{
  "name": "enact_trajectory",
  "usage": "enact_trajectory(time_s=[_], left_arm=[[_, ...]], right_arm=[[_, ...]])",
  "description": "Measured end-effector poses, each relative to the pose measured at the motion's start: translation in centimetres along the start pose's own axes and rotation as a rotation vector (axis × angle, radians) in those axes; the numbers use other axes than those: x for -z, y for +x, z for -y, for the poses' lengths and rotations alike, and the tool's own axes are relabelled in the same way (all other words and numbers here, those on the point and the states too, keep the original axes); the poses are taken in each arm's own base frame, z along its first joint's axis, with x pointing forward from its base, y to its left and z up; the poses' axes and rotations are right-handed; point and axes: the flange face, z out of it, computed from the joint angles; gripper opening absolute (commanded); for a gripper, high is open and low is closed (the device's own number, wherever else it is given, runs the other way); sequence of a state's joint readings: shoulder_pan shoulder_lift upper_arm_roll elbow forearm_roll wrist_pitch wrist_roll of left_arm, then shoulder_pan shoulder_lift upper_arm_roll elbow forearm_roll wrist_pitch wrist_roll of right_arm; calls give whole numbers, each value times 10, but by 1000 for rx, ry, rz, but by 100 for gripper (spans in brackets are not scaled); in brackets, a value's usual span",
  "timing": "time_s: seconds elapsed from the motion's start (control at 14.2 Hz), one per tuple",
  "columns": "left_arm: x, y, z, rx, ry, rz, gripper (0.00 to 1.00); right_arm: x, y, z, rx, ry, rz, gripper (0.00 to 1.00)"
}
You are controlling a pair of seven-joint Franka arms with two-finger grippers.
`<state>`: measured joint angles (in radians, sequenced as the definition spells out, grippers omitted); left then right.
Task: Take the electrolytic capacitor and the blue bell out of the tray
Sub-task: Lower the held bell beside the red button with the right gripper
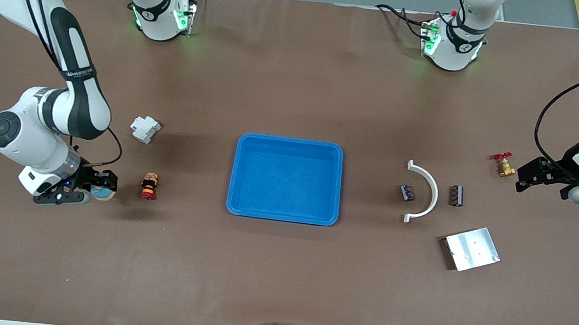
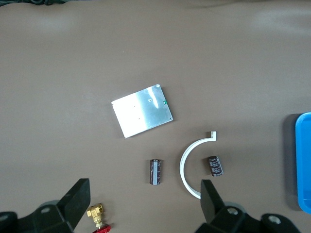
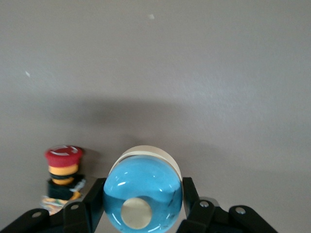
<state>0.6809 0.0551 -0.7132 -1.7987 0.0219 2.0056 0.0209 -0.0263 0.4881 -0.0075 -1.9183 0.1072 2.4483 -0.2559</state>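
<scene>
My right gripper (image 1: 100, 188) is shut on the bell (image 1: 103, 193), a shiny blue dome on a cream base (image 3: 143, 193), and holds it just above the table toward the right arm's end. Two dark cylindrical capacitors lie toward the left arm's end: one (image 1: 407, 192) inside a white arc, the other (image 1: 456, 195) just outside it. My left gripper (image 1: 525, 178) hangs open and empty, over the table between the outer capacitor (image 2: 155, 172) and a brass valve. The blue tray (image 1: 290, 142) sits empty mid-table.
A red and yellow push button (image 1: 149, 186) stands beside the held bell, with a white breaker (image 1: 144, 129) farther from the camera. The white arc (image 1: 425, 191), a metal plate (image 1: 472, 249) and the red-handled brass valve (image 1: 504, 165) lie toward the left arm's end.
</scene>
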Motion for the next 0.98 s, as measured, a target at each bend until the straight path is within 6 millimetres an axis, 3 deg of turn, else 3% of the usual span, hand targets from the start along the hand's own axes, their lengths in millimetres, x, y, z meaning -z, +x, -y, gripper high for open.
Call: enact_trajectory(time_s=[0.42,0.7,0.98], left_arm=[[1,0,-1,-2,0,-2,100],[-1,1,-17,-27,-1,1,100],[-7,0,-14,-21,14,31,100]], right_arm=[[-45,-48,-17,27,6,22,0],[-51,-70,-46,20,76,26,0],[-51,-76,-46,21,107,24,0]])
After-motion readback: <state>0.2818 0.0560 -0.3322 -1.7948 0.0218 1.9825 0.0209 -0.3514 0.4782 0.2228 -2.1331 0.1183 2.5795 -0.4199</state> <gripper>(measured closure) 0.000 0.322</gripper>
